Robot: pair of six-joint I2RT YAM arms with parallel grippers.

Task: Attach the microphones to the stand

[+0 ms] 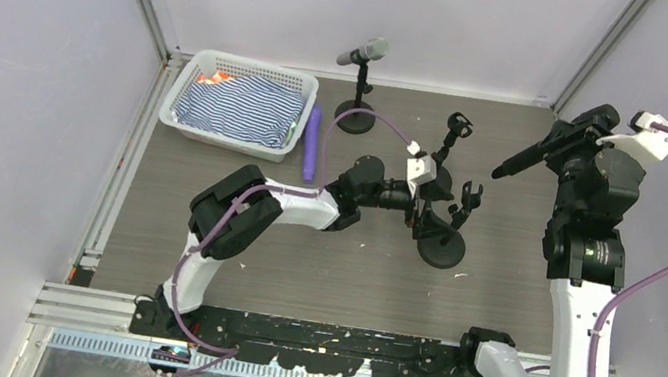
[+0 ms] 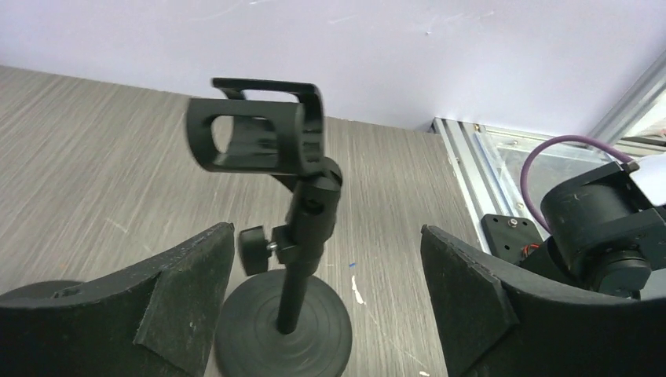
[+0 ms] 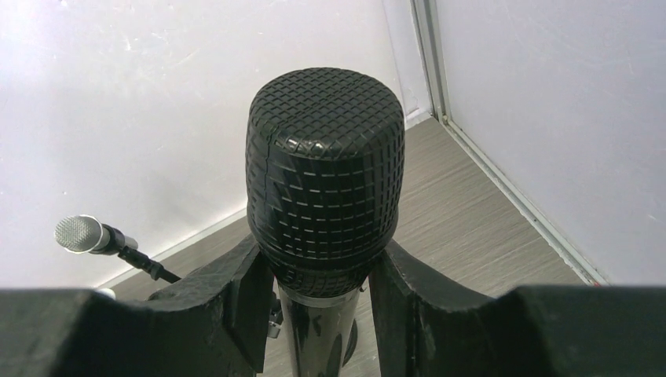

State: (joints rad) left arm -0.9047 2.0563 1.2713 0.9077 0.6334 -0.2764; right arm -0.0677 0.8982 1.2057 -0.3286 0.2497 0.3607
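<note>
My right gripper (image 1: 572, 145) is shut on the black microphone (image 1: 525, 160) and holds it in the air at the right; its ribbed head (image 3: 324, 169) stands just above the pads (image 3: 243, 302). My left gripper (image 2: 326, 306) is open just short of the pole of an empty stand (image 2: 302, 259), apart from both pads, with the clip (image 2: 259, 129) above. That stand (image 1: 442, 249) is mid-table. A second empty stand's clip (image 1: 458, 127) shows behind it. The silver-grey microphone (image 1: 364, 52) sits clipped in the back stand (image 1: 354, 119). The purple microphone (image 1: 312, 143) lies flat on the table.
A white basket (image 1: 186, 84) holding a striped cloth stands at the back left, right beside the purple microphone. White walls close in the table on three sides. The right arm's base (image 2: 597, 228) is near the left gripper's right finger.
</note>
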